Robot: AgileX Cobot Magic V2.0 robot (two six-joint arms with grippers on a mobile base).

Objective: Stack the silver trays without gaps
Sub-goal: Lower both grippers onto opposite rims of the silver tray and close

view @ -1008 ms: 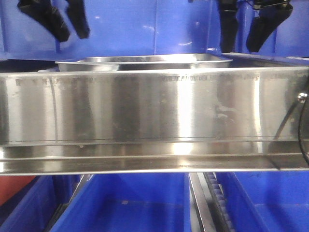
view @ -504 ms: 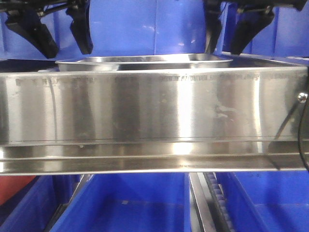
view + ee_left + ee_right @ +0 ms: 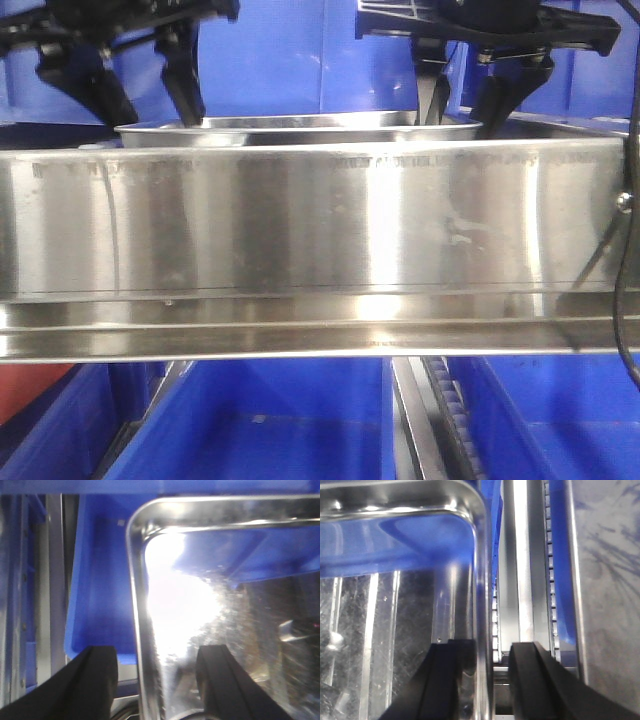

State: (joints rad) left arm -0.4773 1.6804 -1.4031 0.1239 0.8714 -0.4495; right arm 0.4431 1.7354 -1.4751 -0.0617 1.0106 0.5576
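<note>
The shiny stainless-steel tray (image 3: pixel 300 128), shallow with rounded corners and a rolled rim, sat above a blue plastic bin (image 3: pixel 100 580), just behind the long brushed-steel rail (image 3: pixel 320 220). The black left gripper (image 3: pixel 157 112) and right gripper (image 3: pixel 461 112) straddled its opposite rims, jaws spread and gripping nothing.

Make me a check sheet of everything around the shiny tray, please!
Surface: brushed-steel shelf rail spans the front; what bears the silver tray is hidden.
Job's things: silver tray level behind the rail; one rim seen.
Clutter: nothing seen.
Pincers: left pincer and right pincer open, each straddling a tray end rim.
Cables: black cable at the right edge.
Surroundings: blue bins below and behind.
</note>
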